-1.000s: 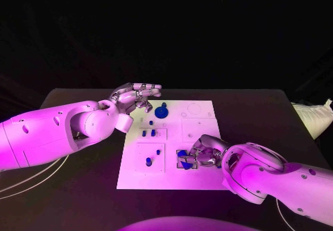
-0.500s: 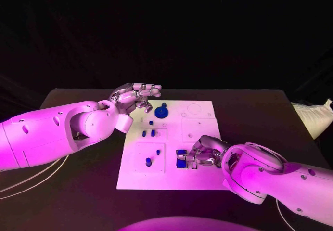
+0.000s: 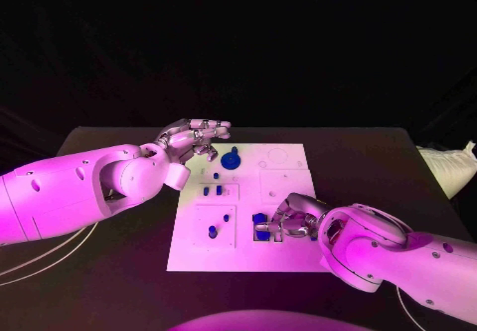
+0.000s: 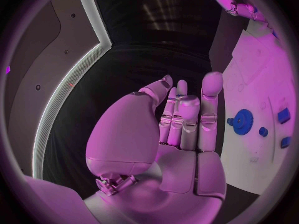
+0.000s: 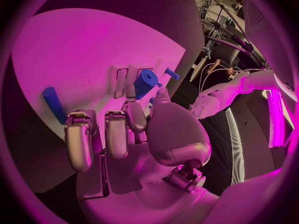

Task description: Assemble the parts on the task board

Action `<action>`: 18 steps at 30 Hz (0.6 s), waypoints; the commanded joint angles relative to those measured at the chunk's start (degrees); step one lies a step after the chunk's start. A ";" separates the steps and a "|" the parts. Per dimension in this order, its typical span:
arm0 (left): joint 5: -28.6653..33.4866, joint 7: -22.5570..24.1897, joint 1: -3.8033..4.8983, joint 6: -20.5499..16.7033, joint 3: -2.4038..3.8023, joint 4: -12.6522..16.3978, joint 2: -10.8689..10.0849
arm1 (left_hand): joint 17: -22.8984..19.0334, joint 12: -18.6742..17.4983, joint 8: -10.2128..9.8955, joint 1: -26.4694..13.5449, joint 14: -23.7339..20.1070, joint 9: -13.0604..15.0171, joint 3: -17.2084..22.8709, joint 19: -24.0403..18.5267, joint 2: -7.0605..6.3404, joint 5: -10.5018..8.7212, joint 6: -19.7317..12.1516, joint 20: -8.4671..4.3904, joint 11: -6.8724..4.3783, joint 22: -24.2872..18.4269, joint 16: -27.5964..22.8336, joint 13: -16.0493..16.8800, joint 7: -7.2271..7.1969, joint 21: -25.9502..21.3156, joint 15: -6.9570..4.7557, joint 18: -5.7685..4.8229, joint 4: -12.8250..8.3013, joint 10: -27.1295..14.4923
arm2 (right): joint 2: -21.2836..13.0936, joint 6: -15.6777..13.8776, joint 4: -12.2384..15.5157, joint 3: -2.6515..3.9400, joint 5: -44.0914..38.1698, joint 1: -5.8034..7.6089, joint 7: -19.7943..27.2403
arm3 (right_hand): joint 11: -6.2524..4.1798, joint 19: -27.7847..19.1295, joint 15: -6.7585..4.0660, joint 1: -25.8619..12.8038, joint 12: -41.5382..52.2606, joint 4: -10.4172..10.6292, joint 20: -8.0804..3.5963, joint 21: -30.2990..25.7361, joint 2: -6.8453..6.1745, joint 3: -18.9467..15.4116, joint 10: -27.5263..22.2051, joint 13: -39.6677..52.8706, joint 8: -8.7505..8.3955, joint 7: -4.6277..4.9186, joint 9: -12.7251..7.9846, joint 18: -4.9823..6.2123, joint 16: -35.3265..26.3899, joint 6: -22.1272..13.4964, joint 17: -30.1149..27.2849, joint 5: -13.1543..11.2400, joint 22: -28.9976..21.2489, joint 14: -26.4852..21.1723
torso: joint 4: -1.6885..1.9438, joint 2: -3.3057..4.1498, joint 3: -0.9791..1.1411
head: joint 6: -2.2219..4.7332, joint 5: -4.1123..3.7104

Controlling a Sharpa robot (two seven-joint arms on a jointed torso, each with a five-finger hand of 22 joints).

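Note:
The white task board lies mid-table. My right hand hovers over its near right part and pinches a blue block between thumb and a finger. The right wrist view shows that block at the fingertips, with a blue peg lying on the board nearby. My left hand hovers over the board's far left corner, fingers apart and holding nothing. A blue gear sits just beside it, also seen in the left wrist view as the gear.
Small blue pegs stand in the board's left squares, two in the middle one and two more nearer me. Dark table surrounds the board on all sides. A pale bag lies past the table's right edge.
The blue block at my right hand has turned from tilted to straight, and the fingers have shifted slightly with it. The left hand has not moved.

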 commanded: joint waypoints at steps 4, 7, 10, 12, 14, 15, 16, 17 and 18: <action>-0.08 0.29 0.02 1.18 0.01 0.02 0.13 | -0.05 0.14 0.38 -0.31 -0.27 0.01 -0.28 -0.37 0.48 0.15 -0.49 0.11 -0.02 -0.05 -0.26 0.06 -0.05 -0.16 0.03 1.15 -0.11 -0.50 | 0.49 1.85 0.02 0.01 -0.04 -0.11 0.06 | -0.38 4.21 -0.43 8.99 -0.39 -5.46 -0.32 0.02 1.90 3.83 -0.07 0.20 -0.30 -0.28 0.65 -0.39 -0.36 -0.53 5.73 -2.37 11.94 4.21 | 0.08 0.00 -0.02 | -0.13 -0.07; -0.08 0.24 0.01 1.22 0.00 -0.01 0.12 | -0.05 0.14 0.38 -0.31 -0.27 0.01 -0.28 -0.37 0.48 0.15 -0.49 0.11 -0.02 -0.05 -0.26 0.06 -0.05 -0.16 0.03 1.15 -0.11 -0.50 | 0.71 2.10 -0.15 0.01 0.03 -0.15 0.07 | -0.47 4.25 -0.50 11.33 -0.41 -7.20 -0.41 0.06 2.37 5.17 -0.06 0.27 -0.38 -0.38 0.84 -0.40 -0.35 -0.54 5.79 -3.20 12.00 4.22 | 0.08 0.02 -0.03 | -0.21 -0.03; -0.08 0.22 0.01 1.21 -0.01 -0.07 0.09 | -0.05 0.14 0.38 -0.31 -0.27 0.01 -0.28 -0.37 0.48 0.15 -0.49 0.11 -0.02 -0.05 -0.26 0.06 -0.05 -0.16 0.03 1.15 -0.11 -0.50 | 0.99 2.12 -0.39 0.01 0.37 -0.30 0.20 | -0.49 4.28 -0.51 11.81 -0.50 -7.64 -0.44 0.09 2.84 5.77 -0.04 0.25 -0.40 -0.40 0.96 -0.42 -0.31 -0.42 5.86 -3.33 12.06 4.24 | 0.05 0.02 -0.02 | -0.23 0.16; -0.08 0.21 0.01 1.21 -0.01 -0.10 0.07 | -0.05 0.14 0.38 -0.31 -0.27 0.01 -0.28 -0.37 0.48 0.15 -0.49 0.11 -0.02 -0.05 -0.26 0.06 -0.05 -0.16 0.03 1.15 -0.11 -0.50 | 1.08 2.02 -0.47 0.01 0.58 -0.38 0.30 | -0.44 4.28 -0.49 11.39 -0.47 -7.46 -0.45 0.09 2.91 5.75 0.03 0.29 -0.43 -0.33 1.00 -0.42 -0.32 -0.38 5.85 -3.41 12.07 4.24 | 0.04 0.01 -0.03 | -0.28 0.19; -0.08 0.20 0.01 1.21 -0.01 -0.11 0.06 | -0.05 0.14 0.38 -0.31 -0.27 0.01 -0.28 -0.37 0.48 0.15 -0.49 0.11 -0.02 -0.05 -0.26 0.06 -0.05 -0.16 0.03 1.15 -0.11 -0.50 | 1.11 1.85 -0.51 0.01 0.69 -0.42 0.37 | -0.37 4.30 -0.43 10.56 -0.51 -7.05 -0.42 0.11 2.83 5.54 0.08 0.27 -0.47 -0.26 1.06 -0.43 -0.32 -0.35 5.86 -3.38 12.09 4.24 | 0.01 0.00 -0.03 | -0.31 0.22; -0.08 0.20 0.01 1.22 -0.01 -0.11 0.05 | -0.05 0.14 0.38 -0.31 -0.27 0.01 -0.28 -0.37 0.48 0.15 -0.49 0.11 -0.02 -0.05 -0.26 0.06 -0.05 -0.16 0.03 1.15 -0.11 -0.50 | 1.10 1.74 -0.53 0.01 0.73 -0.44 0.40 | -0.34 4.29 -0.40 10.05 -0.50 -6.79 -0.40 0.10 2.79 5.41 0.12 0.29 -0.50 -0.24 1.11 -0.43 -0.31 -0.33 5.88 -3.23 12.08 4.25 | -0.01 -0.02 -0.04 | -0.33 0.24; -0.08 0.20 0.01 1.22 -0.01 -0.10 0.04 | -0.05 0.14 0.38 -0.31 -0.27 0.01 -0.28 -0.37 0.48 0.15 -0.49 0.11 -0.02 -0.05 -0.26 0.06 -0.05 -0.16 0.03 1.15 -0.11 -0.50 | 1.09 1.63 -0.55 0.01 0.76 -0.45 0.43 | -0.33 4.30 -0.38 9.68 -0.51 -6.60 -0.39 0.11 2.77 5.33 0.15 0.29 -0.53 -0.23 1.14 -0.43 -0.31 -0.31 5.88 -3.09 12.10 4.25 | -0.02 -0.05 -0.06 | -0.31 0.23; -0.08 0.20 0.01 1.22 -0.01 -0.10 0.04 | -0.05 0.14 0.38 -0.31 -0.27 0.01 -0.28 -0.37 0.48 0.15 -0.49 0.11 -0.02 -0.05 -0.26 0.06 -0.05 -0.16 0.03 1.15 -0.11 -0.50 | 1.07 1.55 -0.57 0.01 0.78 -0.46 0.45 | -0.32 4.29 -0.38 9.40 -0.52 -6.45 -0.38 0.10 2.77 5.28 0.17 0.30 -0.55 -0.23 1.17 -0.43 -0.31 -0.30 5.88 -2.99 12.09 4.25 | -0.03 -0.05 -0.07 | -0.30 0.24; -0.08 0.20 0.01 1.23 -0.01 -0.09 0.02 | -0.05 0.14 0.38 -0.31 -0.27 0.01 -0.28 -0.37 0.48 0.15 -0.49 0.11 -0.02 -0.05 -0.26 0.06 -0.05 -0.16 0.03 1.15 -0.11 -0.50 | 1.03 1.48 -0.57 0.01 0.80 -0.47 0.47 | -0.32 4.28 -0.38 9.21 -0.53 -6.35 -0.37 0.09 2.78 5.26 0.18 0.29 -0.56 -0.23 1.20 -0.42 -0.30 -0.29 5.90 -2.90 12.07 4.26 | -0.02 -0.06 -0.08 | -0.31 0.23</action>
